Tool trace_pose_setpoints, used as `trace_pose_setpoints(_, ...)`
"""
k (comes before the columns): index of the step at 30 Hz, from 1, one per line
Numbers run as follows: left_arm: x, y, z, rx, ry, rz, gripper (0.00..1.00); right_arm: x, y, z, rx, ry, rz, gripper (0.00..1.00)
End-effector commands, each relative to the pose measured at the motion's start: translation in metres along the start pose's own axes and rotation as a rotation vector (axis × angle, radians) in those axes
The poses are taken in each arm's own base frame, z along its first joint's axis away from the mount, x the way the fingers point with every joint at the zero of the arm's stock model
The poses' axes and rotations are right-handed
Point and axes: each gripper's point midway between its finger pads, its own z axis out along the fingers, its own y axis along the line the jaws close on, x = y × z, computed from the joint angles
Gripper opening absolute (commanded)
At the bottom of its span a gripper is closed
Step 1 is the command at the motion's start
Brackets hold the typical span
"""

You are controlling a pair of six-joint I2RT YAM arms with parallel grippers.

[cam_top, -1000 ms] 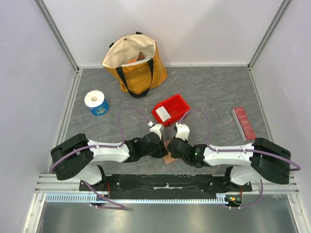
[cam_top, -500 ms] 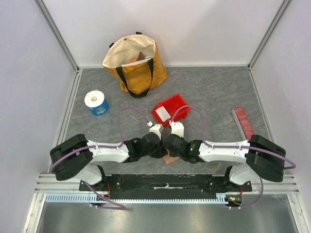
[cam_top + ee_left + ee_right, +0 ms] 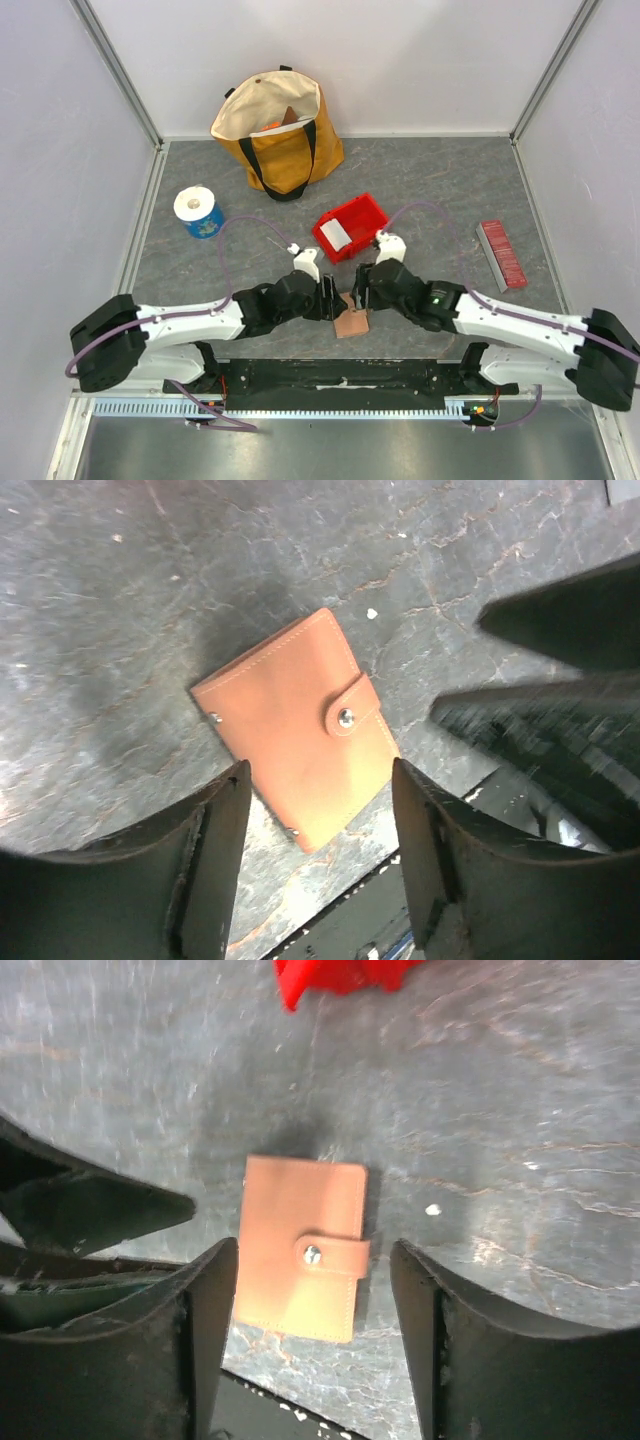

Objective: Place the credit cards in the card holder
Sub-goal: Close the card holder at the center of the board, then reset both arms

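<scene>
Starting at the near edge: both arm bases are bolted to a black mounting plate [image 3: 340, 375], with a slotted metal rail in front of it.

The card holder [image 3: 352, 322] lies flat on the bench [image 3: 440, 180] just beyond that plate, roughly midway between the two arms. It is folded shut. Its snap tab [image 3: 335, 1253] wraps over from the right-hand edge and is fastened on the upper face. The long axis runs roughly from the near edge toward the far wall, a little askew to the bench edge. No card shows at its edges.

The left gripper [image 3: 320, 780] hangs above the holder from the left, jaws spread wide, with nothing between them. The right gripper [image 3: 312, 1260] hangs above it from the right, likewise spread and empty. Neither gripper touches the holder.

Beyond the grippers sits a red bin [image 3: 368, 212] holding a white rectangle [image 3: 337, 236], too small to identify. A dark-red ribbed bar [image 3: 501, 254] lies well to the right, and a blue and white roll [image 3: 198, 212] stands to the left. A yellow tote bag [image 3: 285, 145] with dark handles stands open at the far side.

The bench surface is dark grey with a marbled pattern. White wall panels [image 3: 350, 60] in metal framing enclose it on three sides.
</scene>
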Motion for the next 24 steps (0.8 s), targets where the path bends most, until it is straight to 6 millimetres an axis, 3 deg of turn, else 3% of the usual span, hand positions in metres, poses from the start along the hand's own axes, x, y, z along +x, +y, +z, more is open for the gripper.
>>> trace_pose_setpoints(1, -0.016, 0.019, -0.015, -0.116, -0.06, 0.017, 0.69, -0.015, -0.029, -0.009, 0.041, -0.052, 0.062, 0.77)
trace_pose_setpoints(2, -0.019, 0.023, -0.019, -0.146, -0.069, 0.017, 0.84, -0.019, -0.038, -0.011, 0.067, -0.066, 0.073, 0.83)
trace_pose_setpoints(6, -0.034, 0.047, -0.038, -0.27, -0.114, -0.014, 0.87, -0.038, -0.07, -0.02, 0.153, -0.127, 0.119, 0.98)
trace_pose_setpoints(13, -0.076, 0.098, -0.069, -0.311, -0.203, -0.176, 0.88, -0.077, -0.129, -0.025, 0.278, -0.154, 0.197, 0.98)
trace_pose_setpoints(20, -0.12, 0.149, -0.094, -0.433, -0.308, -0.278, 0.94, -0.12, -0.226, -0.031, 0.51, -0.202, 0.322, 0.98)
trace_pose_setpoints(24, -0.134, 0.149, -0.088, -0.448, -0.3, -0.266, 0.94, -0.128, -0.278, -0.032, 0.661, -0.238, 0.411, 0.98)
